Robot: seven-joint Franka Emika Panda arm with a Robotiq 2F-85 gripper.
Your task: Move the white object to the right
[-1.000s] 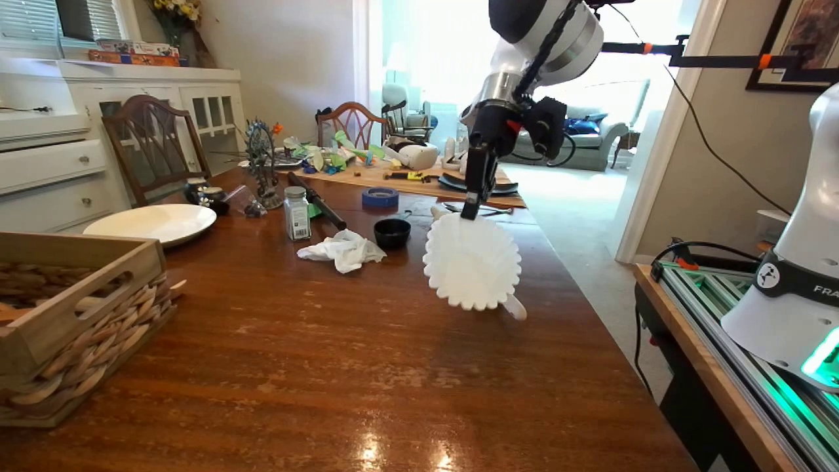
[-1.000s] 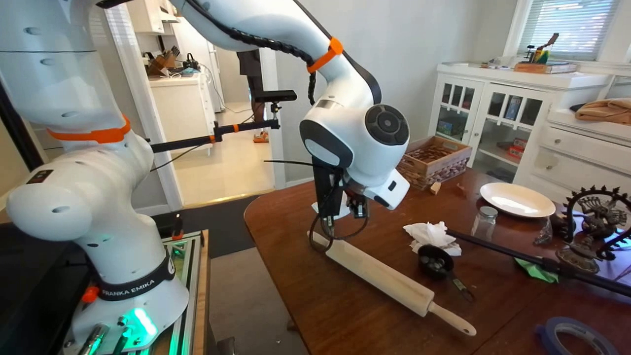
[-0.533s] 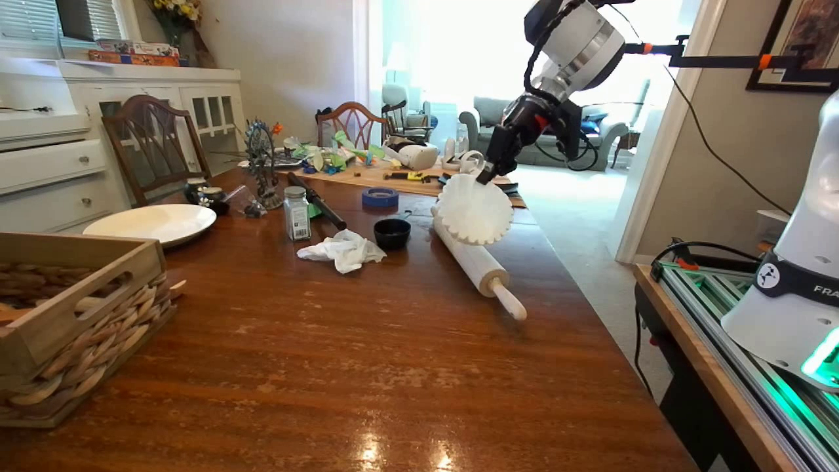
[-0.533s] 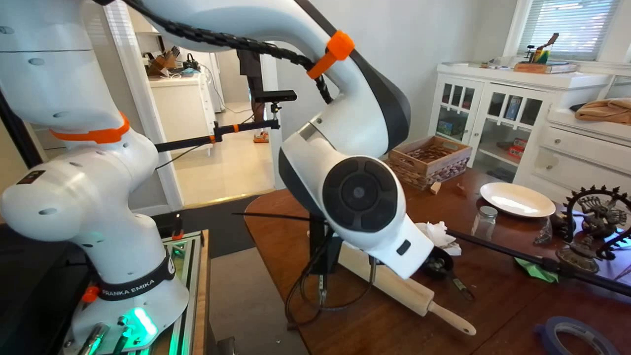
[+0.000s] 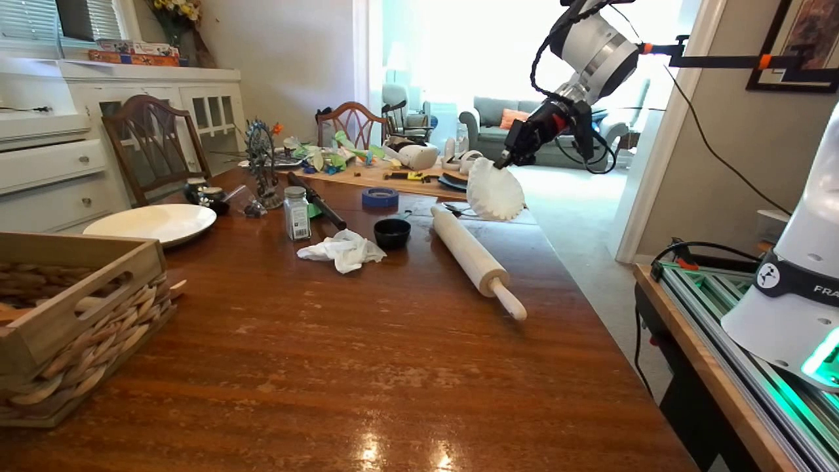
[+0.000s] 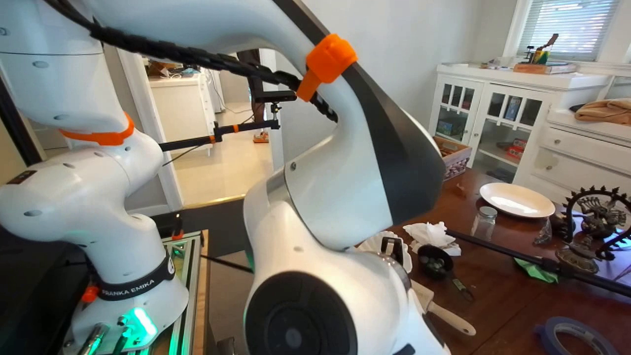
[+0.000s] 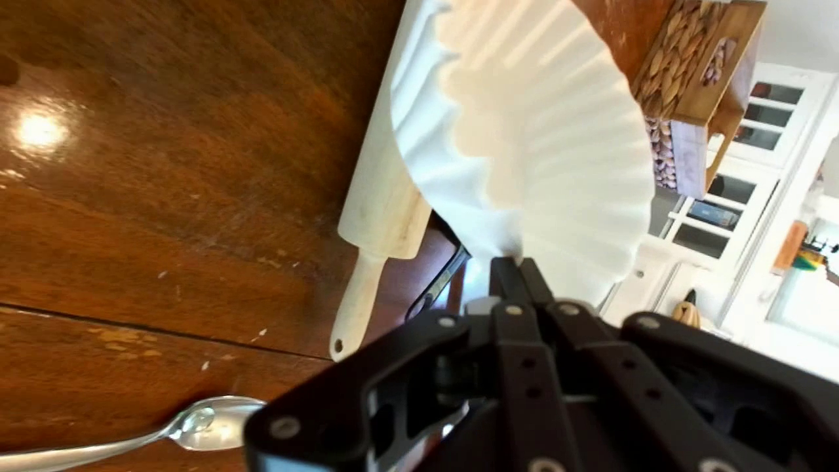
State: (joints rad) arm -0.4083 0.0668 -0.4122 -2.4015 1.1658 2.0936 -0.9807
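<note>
Fluted white object [image 7: 583,164] — rim pinched in hand [image 7: 516,263] — aloft, tilted.

A filter [image 5: 496,190] rose and drifted rightward in an exterior view within a second, appearing smaller and turning from a full round to a narrower oval, while the gripper [image 5: 502,163] swung from near upright to a slant. The rolling pin [image 5: 468,252], earlier largely covered, came into full sight, and a cushion [image 5: 512,118] appeared on the sofa [image 5: 488,110]. In an exterior view, the arm [image 6: 325,187] loomed larger, hiding most of the rolling pin and much of the basket [image 6: 456,160], as part of the filter emerged beside it.
</note>
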